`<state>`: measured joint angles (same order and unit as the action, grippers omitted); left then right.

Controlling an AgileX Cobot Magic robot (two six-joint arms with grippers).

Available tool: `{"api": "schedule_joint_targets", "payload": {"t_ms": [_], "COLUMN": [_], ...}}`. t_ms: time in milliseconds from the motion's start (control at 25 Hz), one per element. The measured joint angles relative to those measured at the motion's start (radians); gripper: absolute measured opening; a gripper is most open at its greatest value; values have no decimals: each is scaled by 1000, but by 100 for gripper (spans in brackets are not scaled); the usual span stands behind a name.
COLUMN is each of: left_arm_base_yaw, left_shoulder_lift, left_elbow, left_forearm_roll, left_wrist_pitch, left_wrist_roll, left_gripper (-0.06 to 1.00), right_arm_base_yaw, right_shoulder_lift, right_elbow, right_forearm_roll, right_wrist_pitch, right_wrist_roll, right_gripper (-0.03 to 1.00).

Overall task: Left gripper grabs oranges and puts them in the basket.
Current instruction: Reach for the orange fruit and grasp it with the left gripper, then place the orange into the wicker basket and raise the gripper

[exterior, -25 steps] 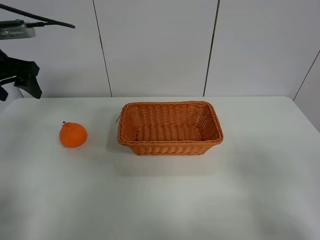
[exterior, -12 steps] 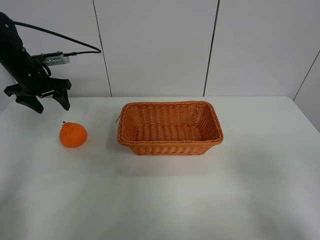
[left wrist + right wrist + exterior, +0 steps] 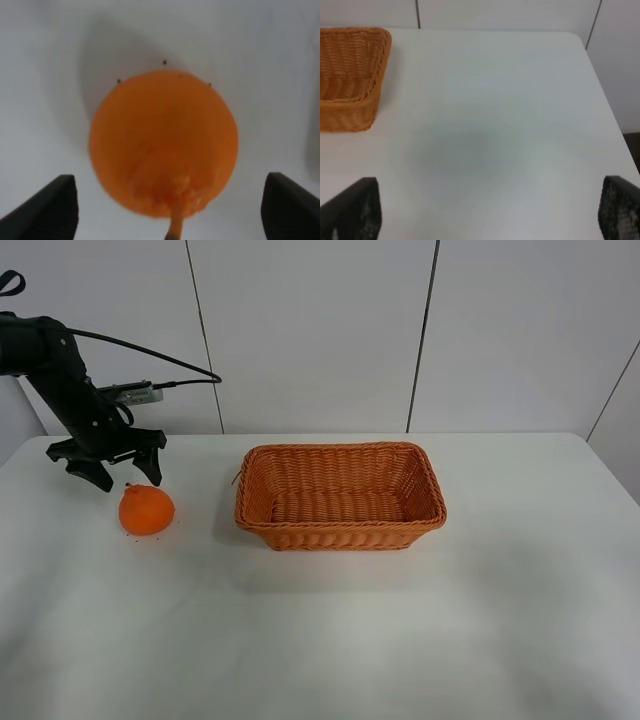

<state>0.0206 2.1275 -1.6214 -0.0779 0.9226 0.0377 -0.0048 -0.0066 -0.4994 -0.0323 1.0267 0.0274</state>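
On the table [image 3: 400,640], the orange [image 3: 146,510] lies left of the basket [image 3: 340,536], apart from it, with the left gripper [image 3: 130,482] spread just behind and above it.

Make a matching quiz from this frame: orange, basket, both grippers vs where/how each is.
1 orange
2 basket
3 left gripper
4 right gripper

A open, over bare table
B empty, mid-table
C open, close over the orange
D on the table, left of the basket

Pairs: 1-D; 2-B; 3-C; 4-A
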Motion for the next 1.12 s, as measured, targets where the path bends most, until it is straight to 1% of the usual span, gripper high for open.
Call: {"api": "schedule_joint_targets", "payload": {"t_ms": [120,320,520,600,640,720,800,840,1040,1120], "left_arm_base_yaw": [-6,-6,-6,-6,-6,-6,-6,-6,-6,-6], "left_shoulder_lift": [25,87,129,133,133,131,129,128,100,71], "left_elbow": [0,1,4,4,4,4,4,3,0,-2], "left_forearm_roll": [0,-1,17,21,21,21,31,41,60,65], "left_wrist_pitch": [-24,-28,-27,-24,-22,-17,-7,-2,16,26], "left_wrist_roll": [0,0,0,-1,-1,-1,-1,-1,-9,-10], "left_gripper": [85,85,84,77,70,50,34,30,29,26], "right_arm_base_yaw": [0,0,0,0,0,0,0,0,0,0], "right_shoulder_lift": [0,0,0,0,0,0,0,0,0,0], "right_elbow": [0,0,0,0,0,0,0,0,0,0], "right_forearm_roll": [0,0,0,0,0,0,0,0,0,0], "right_wrist_pitch": [0,0,0,0,0,0,0,0,0,0], "right_wrist_roll": [0,0,0,0,0,0,0,0,0,0], "right_gripper": [69,69,69,69,69,69,69,69,69,69]}}
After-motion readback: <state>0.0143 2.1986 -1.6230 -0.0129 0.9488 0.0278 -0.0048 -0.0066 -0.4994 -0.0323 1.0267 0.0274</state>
